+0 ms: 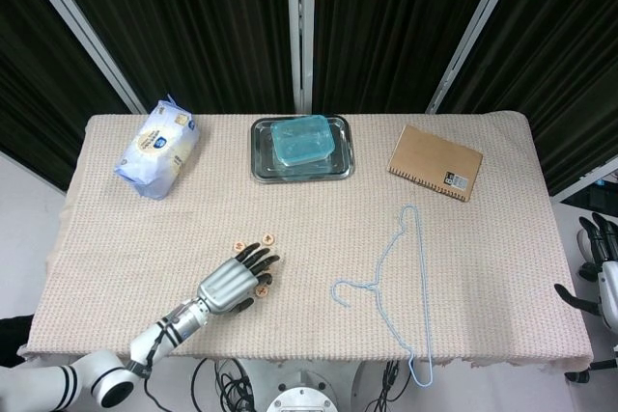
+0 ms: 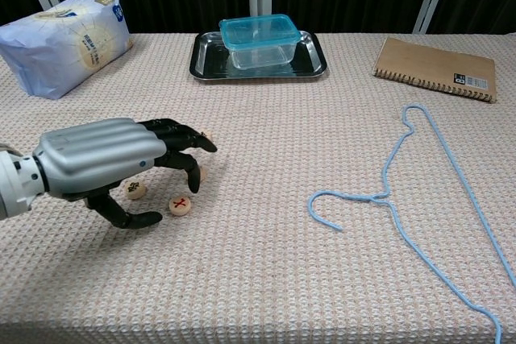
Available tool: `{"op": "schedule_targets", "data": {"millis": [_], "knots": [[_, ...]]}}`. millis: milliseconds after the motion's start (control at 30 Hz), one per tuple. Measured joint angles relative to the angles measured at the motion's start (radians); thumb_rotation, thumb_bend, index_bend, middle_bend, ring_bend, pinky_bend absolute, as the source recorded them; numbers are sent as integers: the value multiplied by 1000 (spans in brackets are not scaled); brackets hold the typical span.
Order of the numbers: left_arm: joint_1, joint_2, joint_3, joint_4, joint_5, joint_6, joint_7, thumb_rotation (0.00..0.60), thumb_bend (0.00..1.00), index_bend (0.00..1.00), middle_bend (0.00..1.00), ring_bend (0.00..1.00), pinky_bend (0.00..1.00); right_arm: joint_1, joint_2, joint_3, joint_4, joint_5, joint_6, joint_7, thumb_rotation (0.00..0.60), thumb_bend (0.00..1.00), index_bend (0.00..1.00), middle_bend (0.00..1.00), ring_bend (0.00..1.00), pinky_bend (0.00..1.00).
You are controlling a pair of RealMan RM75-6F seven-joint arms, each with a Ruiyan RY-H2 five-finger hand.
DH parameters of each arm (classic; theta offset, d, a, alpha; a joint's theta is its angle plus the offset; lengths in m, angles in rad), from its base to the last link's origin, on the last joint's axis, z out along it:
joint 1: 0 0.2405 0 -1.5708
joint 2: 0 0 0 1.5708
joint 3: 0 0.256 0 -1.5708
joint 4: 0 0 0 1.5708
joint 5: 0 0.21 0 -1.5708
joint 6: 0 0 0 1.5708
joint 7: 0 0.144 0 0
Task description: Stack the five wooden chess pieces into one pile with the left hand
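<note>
My left hand [image 2: 105, 163] lies palm-down over the small round wooden chess pieces near the table's front left. Its fingers are curved down and its thumb rests on the cloth. One fingertip touches a piece [image 2: 201, 173] that is partly hidden. A piece with a red mark [image 2: 180, 205] and one with a dark mark [image 2: 135, 190] lie free between the fingers and thumb. In the head view, two pieces [image 1: 238, 246] [image 1: 267, 237] lie just beyond the left hand [image 1: 230, 284] and one [image 1: 263, 280] sits at its fingertips. No piece is lifted or stacked. My right hand [image 1: 601, 267] hangs off the table's right edge with its fingers spread.
A tissue pack [image 2: 68, 38] sits at the back left. A steel tray [image 2: 201, 66] holding a blue-lidded container [image 2: 258, 38] stands at the back centre. A brown notebook [image 2: 435, 68] lies at the back right, and a blue wire hanger [image 2: 403, 191] lies right of centre.
</note>
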State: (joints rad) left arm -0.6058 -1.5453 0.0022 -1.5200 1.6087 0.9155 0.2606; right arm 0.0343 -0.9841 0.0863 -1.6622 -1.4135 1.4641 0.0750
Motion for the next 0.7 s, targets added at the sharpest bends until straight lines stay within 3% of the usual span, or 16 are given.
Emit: {"op": "schedule_targets", "data": {"millis": [700], "knots": [[-18, -46, 30, 74, 15, 52, -62, 600, 331, 443, 78, 0, 0, 3, 0, 2, 0, 9, -12, -2, 600, 81, 0, 0, 0, 0]]}}
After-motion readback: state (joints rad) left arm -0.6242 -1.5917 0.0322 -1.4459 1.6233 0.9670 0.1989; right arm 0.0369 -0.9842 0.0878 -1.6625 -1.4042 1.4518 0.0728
